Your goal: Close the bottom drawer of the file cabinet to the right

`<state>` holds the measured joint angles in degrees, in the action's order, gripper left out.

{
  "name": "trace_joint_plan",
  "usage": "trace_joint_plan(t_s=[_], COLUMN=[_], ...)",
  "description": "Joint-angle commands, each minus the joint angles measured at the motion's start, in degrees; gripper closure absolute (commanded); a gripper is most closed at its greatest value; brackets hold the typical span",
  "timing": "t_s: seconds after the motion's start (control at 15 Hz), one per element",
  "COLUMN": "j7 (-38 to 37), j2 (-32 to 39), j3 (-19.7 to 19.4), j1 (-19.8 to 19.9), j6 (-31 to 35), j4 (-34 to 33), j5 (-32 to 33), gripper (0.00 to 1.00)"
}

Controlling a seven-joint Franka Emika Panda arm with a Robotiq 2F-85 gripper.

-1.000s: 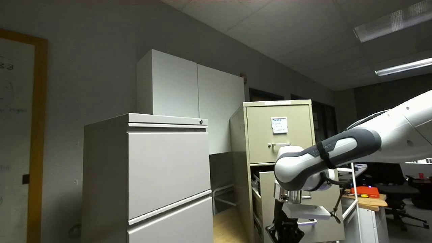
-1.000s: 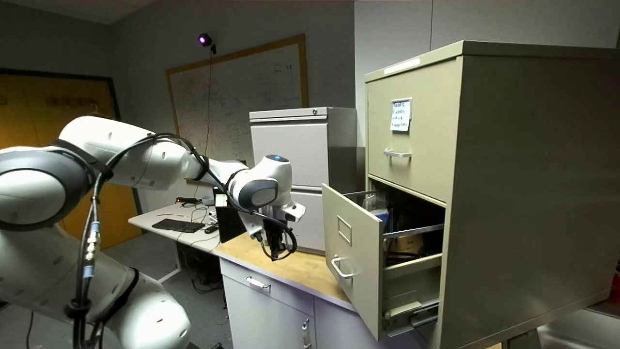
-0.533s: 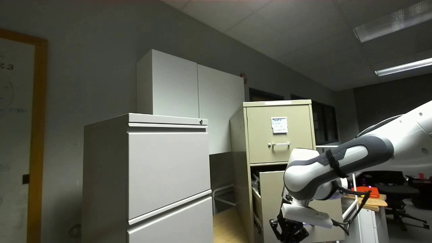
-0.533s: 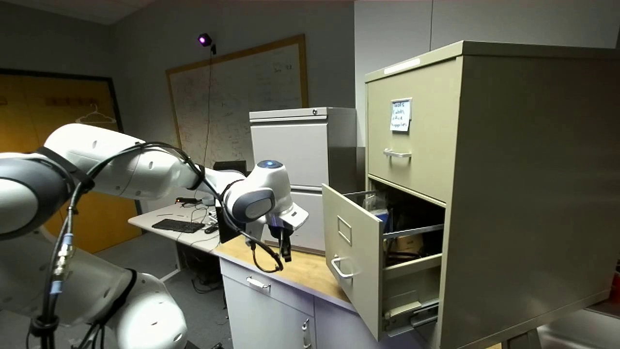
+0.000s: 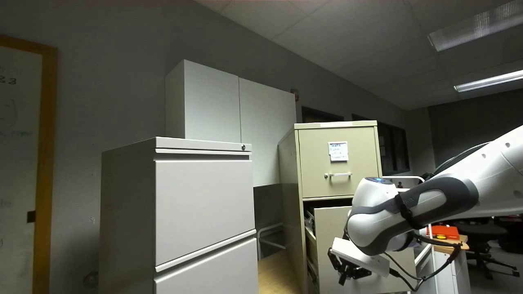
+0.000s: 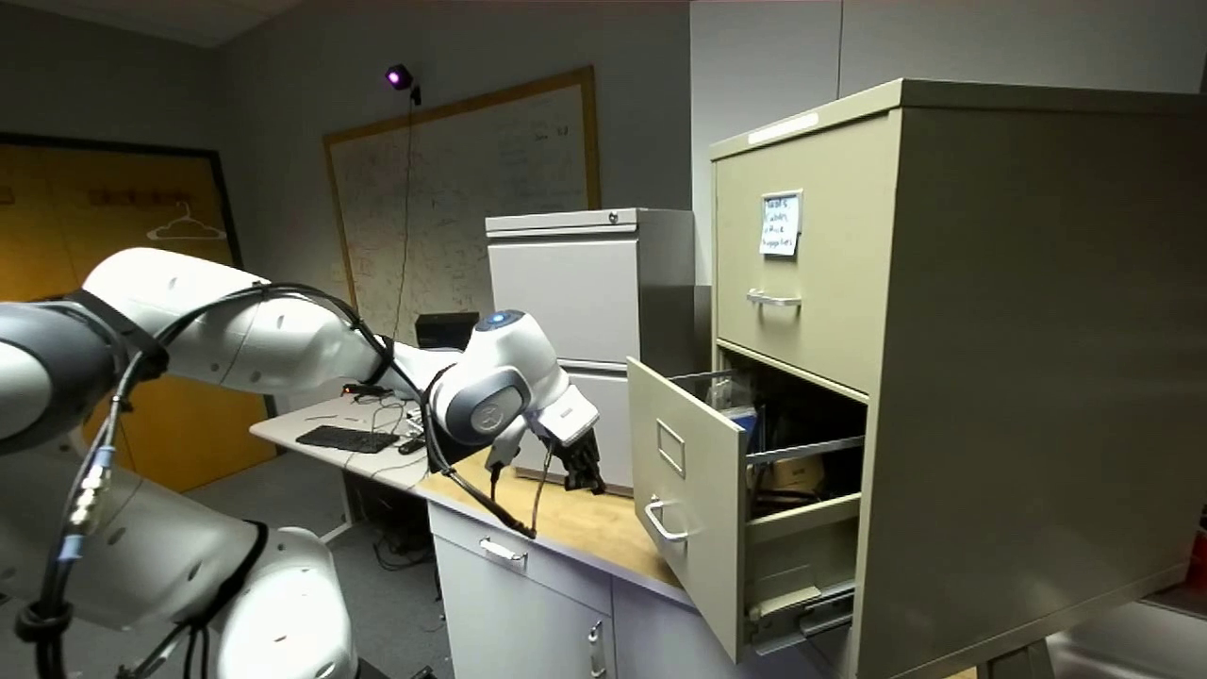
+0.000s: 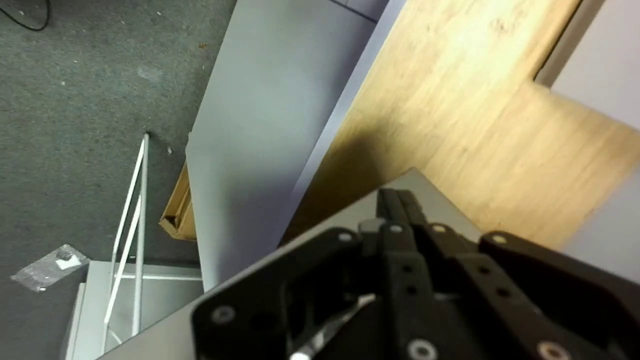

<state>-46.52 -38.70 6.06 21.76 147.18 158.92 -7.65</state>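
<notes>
The beige file cabinet (image 5: 339,185) (image 6: 820,273) stands on the right in both exterior views. Its bottom drawer (image 6: 684,566) (image 5: 327,245) is pulled well out, with things inside it. A silver handle (image 6: 665,521) is on the drawer front. My gripper (image 6: 586,476) (image 5: 345,277) is in front of the drawer front, tilted towards it, apart from it in an exterior view. In the wrist view the fingertips (image 7: 400,202) are together with nothing between them. A beige panel (image 7: 432,195), apparently the drawer front, lies behind the fingers; its handle is mostly hidden there.
A grey file cabinet (image 6: 566,292) (image 5: 204,204) stands beside the beige one, its drawers shut. The wooden counter top (image 6: 566,519) (image 7: 450,85) runs below. A desk with a keyboard (image 6: 347,438) is further left. A white rod frame (image 7: 137,240) stands on the floor.
The gripper has swung from pointing down to tilting towards the drawer front, and moved nearer to it. The forearm has shifted back and lower. The drawer has not moved.
</notes>
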Motion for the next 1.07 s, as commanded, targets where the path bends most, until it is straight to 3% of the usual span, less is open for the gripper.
trace_joint_plan(t_s=[0.0, 0.27, 0.47, 0.8, 1.0], j7=[-9.81, -20.28, -28.89, -41.89, -46.8], j2=[-2.43, -4.11, -5.24, -7.93, -9.9], j3=[2.87, 6.1, 11.09, 24.44, 35.14], j1=[5.18, 11.05, 16.32, 27.92, 37.01], j6=[2.95, 7.7, 12.72, 22.07, 26.19], j4=[-0.11, -0.07, -0.04, 0.33, 0.23], j5=[3.39, 7.18, 9.99, 13.84, 16.53], gripper=[1.0, 1.0, 1.0, 1.0, 1.0])
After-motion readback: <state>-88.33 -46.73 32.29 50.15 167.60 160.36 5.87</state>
